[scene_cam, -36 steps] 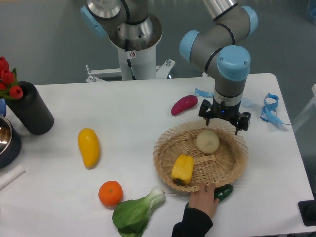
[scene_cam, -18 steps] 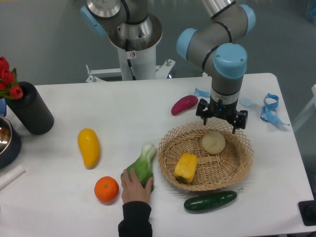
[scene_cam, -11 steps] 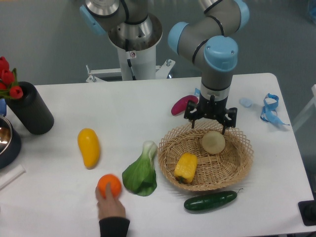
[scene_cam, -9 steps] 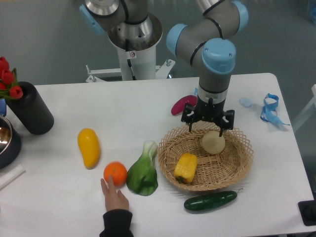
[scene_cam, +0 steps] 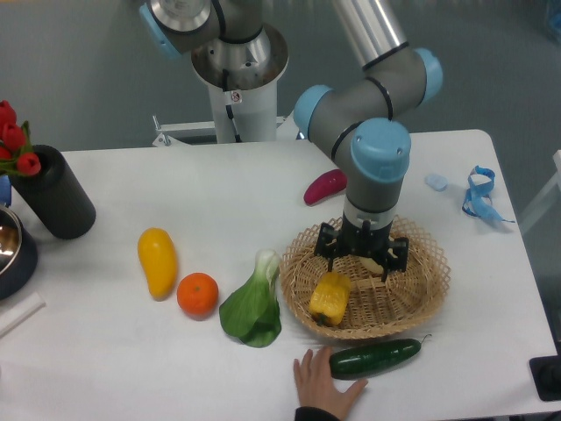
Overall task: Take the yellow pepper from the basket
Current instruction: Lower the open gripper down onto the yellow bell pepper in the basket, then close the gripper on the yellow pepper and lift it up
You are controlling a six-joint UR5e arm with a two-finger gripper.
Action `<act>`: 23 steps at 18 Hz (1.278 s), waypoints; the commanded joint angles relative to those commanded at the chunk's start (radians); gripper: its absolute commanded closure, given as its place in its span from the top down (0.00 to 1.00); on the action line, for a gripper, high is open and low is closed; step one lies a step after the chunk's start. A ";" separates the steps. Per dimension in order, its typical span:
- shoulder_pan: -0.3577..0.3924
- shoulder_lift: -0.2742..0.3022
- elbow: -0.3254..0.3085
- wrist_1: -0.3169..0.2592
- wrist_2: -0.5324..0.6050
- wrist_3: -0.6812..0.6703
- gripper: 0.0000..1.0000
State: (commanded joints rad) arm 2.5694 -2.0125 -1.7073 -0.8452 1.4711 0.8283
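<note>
The yellow pepper (scene_cam: 328,297) is blocky and lobed and lies in the left front part of the round wicker basket (scene_cam: 422,287). My gripper (scene_cam: 361,260) hangs open over the basket's middle, just above and right of the pepper, fingers pointing down and holding nothing. The pale onion (scene_cam: 375,262) in the basket is mostly hidden behind the gripper.
A person's hand (scene_cam: 323,389) rests at the front edge next to a green cucumber (scene_cam: 374,358). Bok choy (scene_cam: 253,303), an orange (scene_cam: 197,295) and a long yellow squash (scene_cam: 157,261) lie left of the basket. A purple eggplant (scene_cam: 325,186) lies behind it. A black vase (scene_cam: 53,193) stands far left.
My gripper has moved forward from the basket's back rim to over its middle, next to the pepper. The hand left the orange and now lies by the cucumber.
</note>
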 joint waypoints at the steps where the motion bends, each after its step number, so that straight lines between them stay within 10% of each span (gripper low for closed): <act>1: -0.002 -0.005 0.000 0.000 0.000 0.000 1.00; 12: -0.041 -0.049 -0.006 0.000 0.006 -0.002 0.97; 19: -0.041 -0.052 0.002 0.000 0.006 -0.002 0.06; 23: -0.037 -0.034 0.011 -0.002 0.006 -0.002 0.00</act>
State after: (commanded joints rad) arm 2.5326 -2.0464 -1.6966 -0.8468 1.4772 0.8268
